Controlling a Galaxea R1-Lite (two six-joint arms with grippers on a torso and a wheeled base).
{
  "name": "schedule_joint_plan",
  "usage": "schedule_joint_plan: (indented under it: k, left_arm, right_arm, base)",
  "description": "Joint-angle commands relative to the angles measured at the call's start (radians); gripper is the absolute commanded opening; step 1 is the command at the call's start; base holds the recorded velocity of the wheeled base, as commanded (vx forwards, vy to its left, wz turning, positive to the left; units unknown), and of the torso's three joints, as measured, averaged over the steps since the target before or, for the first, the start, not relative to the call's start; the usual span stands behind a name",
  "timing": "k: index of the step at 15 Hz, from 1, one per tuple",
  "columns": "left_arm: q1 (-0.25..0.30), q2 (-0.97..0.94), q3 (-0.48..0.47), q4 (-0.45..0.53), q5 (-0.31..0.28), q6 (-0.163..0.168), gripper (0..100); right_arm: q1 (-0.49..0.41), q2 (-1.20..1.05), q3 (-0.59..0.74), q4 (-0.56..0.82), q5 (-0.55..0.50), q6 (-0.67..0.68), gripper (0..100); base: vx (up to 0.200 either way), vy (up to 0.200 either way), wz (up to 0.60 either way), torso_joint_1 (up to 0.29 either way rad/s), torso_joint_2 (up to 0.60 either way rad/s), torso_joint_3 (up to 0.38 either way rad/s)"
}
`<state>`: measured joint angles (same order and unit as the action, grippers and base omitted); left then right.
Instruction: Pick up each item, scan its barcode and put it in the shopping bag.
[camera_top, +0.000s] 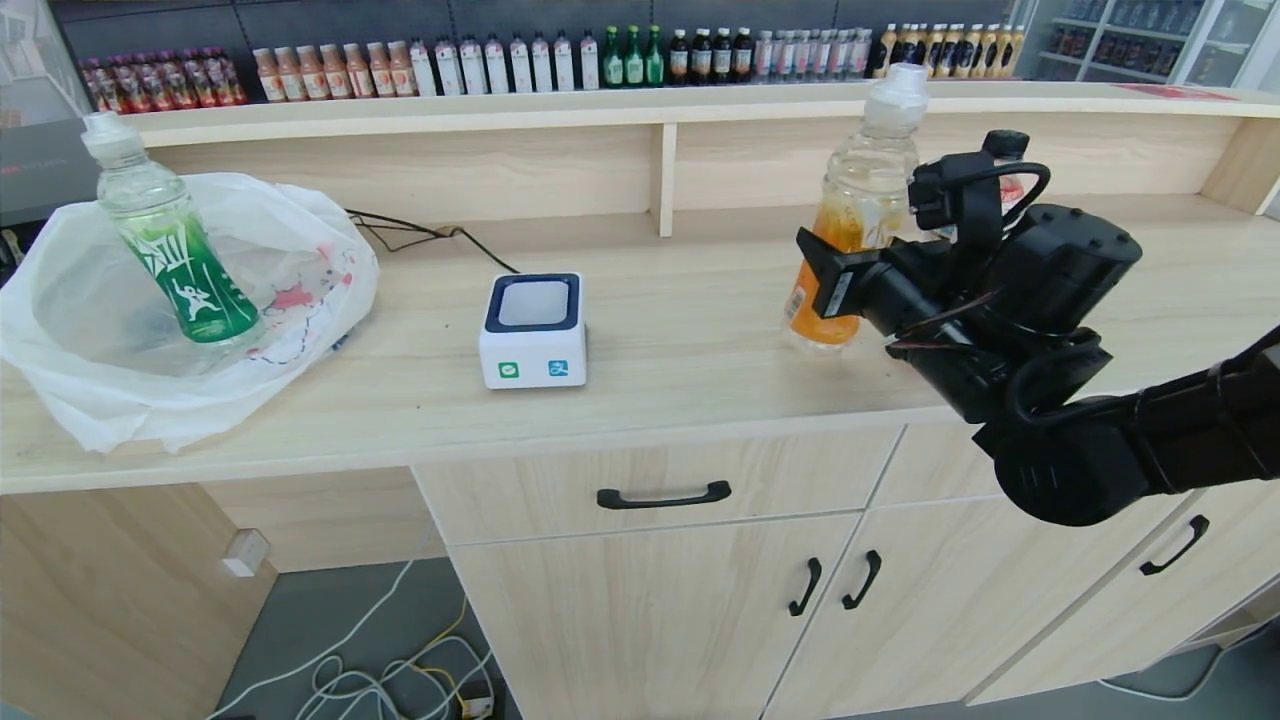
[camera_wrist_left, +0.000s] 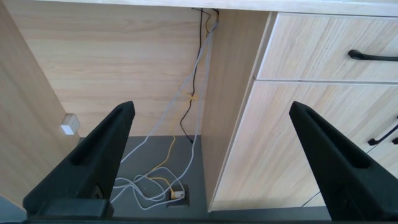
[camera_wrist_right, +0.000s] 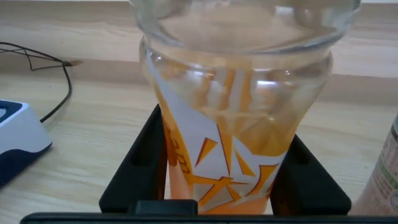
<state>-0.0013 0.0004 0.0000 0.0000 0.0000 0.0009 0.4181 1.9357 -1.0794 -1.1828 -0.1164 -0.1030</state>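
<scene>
An orange-labelled bottle (camera_top: 860, 200) with a white cap stands upright at the right of the wooden counter (camera_top: 690, 340). My right gripper (camera_top: 850, 275) is shut on its lower half. The right wrist view shows a black finger pressed to each side of the orange bottle (camera_wrist_right: 224, 143) held in the right gripper (camera_wrist_right: 224, 171). The white and blue barcode scanner (camera_top: 533, 330) sits mid-counter, left of the bottle. A green-labelled bottle (camera_top: 180, 260) leans inside the white plastic shopping bag (camera_top: 300, 250) at the counter's left end. My left gripper (camera_wrist_left: 212, 112) hangs open below the counter, facing the cabinet front.
Another bottle (camera_top: 1008, 170) stands just behind my right wrist, close to the held one. A black cable (camera_top: 420, 235) runs from the scanner to the back wall. A raised shelf (camera_top: 660, 105) with a divider borders the counter's rear. Loose cables (camera_wrist_left: 155, 180) lie on the floor.
</scene>
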Motion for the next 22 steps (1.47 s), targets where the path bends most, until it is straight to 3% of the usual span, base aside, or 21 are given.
schedule_joint_plan:
  k: [1,6,13,17,22]
  left_arm:
    - [0.0,0.0,0.0,0.0,0.0,0.001,100]
    - [0.001,0.0,0.0,0.0,0.0,-0.001,100]
    - [0.0,0.0,0.0,0.0,0.0,0.001,100]
    - [0.0,0.0,0.0,0.0,0.0,0.001,100]
    - [0.001,0.0,0.0,0.0,0.0,0.001,100]
  right_arm:
    - [0.01,-0.044,0.006,-0.001,0.0,-0.004,0]
    - [0.054,-0.167,0.093,-0.001,0.0,-0.006,0]
    - [0.103,-0.389,0.337,-0.001,0.018,0.0,0]
    - [0.11,-0.466,0.461,-0.003,0.113,0.051,0]
    - [0.094,-0.455,0.483,-0.009,0.411,0.172,0]
  base:
    - [0.0,0.0,0.0,0.0,0.0,0.0]
    - [0.0,0.0,0.0,0.0,0.0,0.0]
    - [0.0,0.0,0.0,0.0,0.0,0.0]
    - [0.0,0.0,0.0,0.0,0.0,0.0]
    - [0.0,0.0,0.0,0.0,0.0,0.0]
